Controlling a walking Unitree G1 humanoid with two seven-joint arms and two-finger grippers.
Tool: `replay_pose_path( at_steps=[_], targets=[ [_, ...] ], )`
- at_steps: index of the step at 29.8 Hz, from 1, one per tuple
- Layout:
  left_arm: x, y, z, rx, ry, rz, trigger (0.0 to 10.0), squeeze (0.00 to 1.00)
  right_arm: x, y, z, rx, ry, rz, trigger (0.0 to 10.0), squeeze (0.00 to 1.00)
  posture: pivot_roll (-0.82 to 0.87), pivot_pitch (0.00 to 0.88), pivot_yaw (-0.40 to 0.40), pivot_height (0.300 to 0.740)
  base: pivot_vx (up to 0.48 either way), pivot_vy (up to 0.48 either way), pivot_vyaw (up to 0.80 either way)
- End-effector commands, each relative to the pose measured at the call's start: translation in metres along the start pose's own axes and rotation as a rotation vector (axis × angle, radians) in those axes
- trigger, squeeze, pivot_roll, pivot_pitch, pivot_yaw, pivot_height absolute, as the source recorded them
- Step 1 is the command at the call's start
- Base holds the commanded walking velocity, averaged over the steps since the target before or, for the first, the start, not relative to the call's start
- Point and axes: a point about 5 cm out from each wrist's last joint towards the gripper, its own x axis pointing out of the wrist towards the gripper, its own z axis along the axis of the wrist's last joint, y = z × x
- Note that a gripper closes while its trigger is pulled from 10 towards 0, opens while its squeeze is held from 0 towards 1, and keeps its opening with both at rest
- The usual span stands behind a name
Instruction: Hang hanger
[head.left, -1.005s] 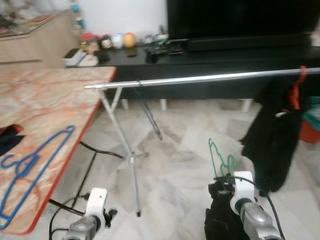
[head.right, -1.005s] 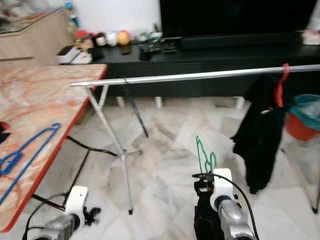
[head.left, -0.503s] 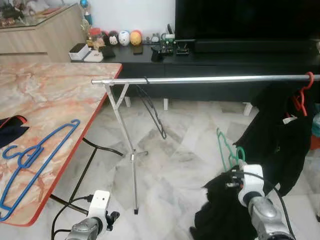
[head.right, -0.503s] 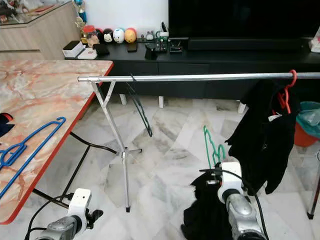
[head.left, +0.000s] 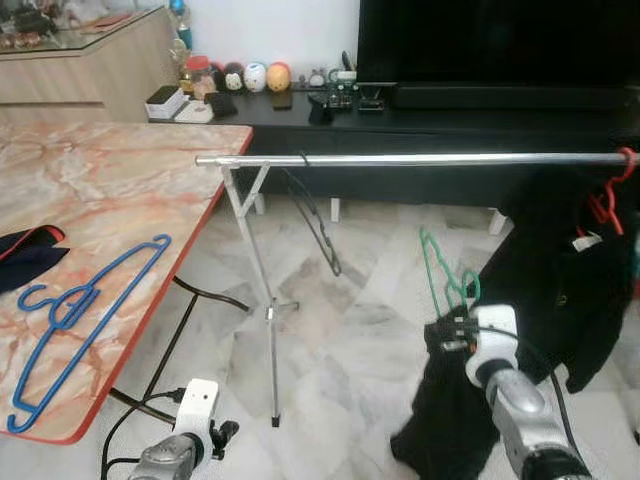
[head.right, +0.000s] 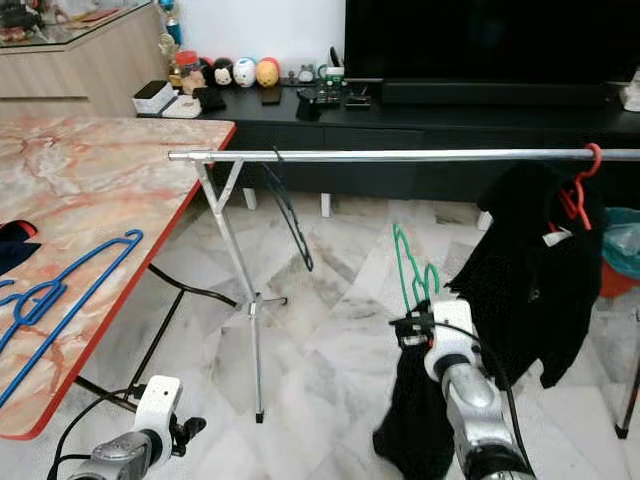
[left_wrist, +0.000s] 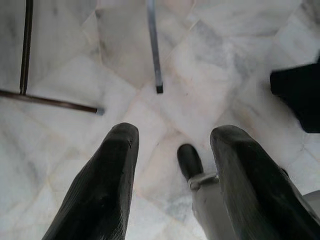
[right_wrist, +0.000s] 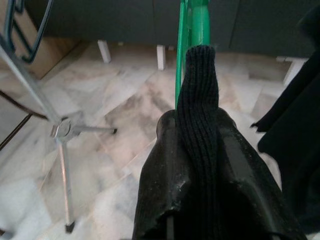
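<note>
Marble floor tiles (head.left: 350, 340) are spreading under the whole scene, with a dark TV cabinet (head.left: 450, 110) running along the far wall.

Right hand (right_wrist: 197, 150): it is sitting low at the near right, its fingers (right_wrist: 160, 175) closing tight on a strip of black knit fabric and on the green hanger (head.right: 410, 270) behind it. The hanger is standing upright above the hand, below and nearer than the rail, not touching it. A black garment (head.left: 450, 400) is drooping from the hanger toward the floor.

Left hand (left_wrist: 172, 165): it is hanging low at the near left, pointing down at the floor. Its fingers are standing well apart and are holding nothing.

Clothes rail (head.left: 420, 159): the silver bar is running left to right across the middle, resting on a folding leg stand (head.left: 262, 300) at its left end. A dark wire hanger (head.left: 315, 215) is hanging near that left end. At the far right end, a red hanger (head.right: 575, 185) is carrying a black garment (head.right: 520, 290).

Worktop (head.left: 110, 200): the marble-patterned top with a red edge is occupying the left side. A blue hanger (head.left: 85, 320) is lying flat on it, with a dark cloth (head.left: 25, 255) beside it at the left edge.
</note>
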Motion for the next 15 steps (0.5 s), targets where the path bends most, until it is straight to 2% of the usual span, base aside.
replay_pose_path(
  at_steps=[1,15],
  targets=[
    [0.0002,0.0026,0.004,0.001,-0.007,0.003,10.0,0.0,0.0028,-0.0046,0.0117,-0.016,-0.044,-0.005,10.0,0.0,-0.02,0.0,0.07,0.74,0.0,-0.304,0.0],
    [0.0016,0.0001,0.011,0.002,-0.033,-0.016,10.0,0.0,0.0023,-0.0029,0.0115,0.0,-0.046,0.001,10.0,0.0,-0.01,0.0,0.068,0.74,0.0,-0.329,0.0]
  ],
)
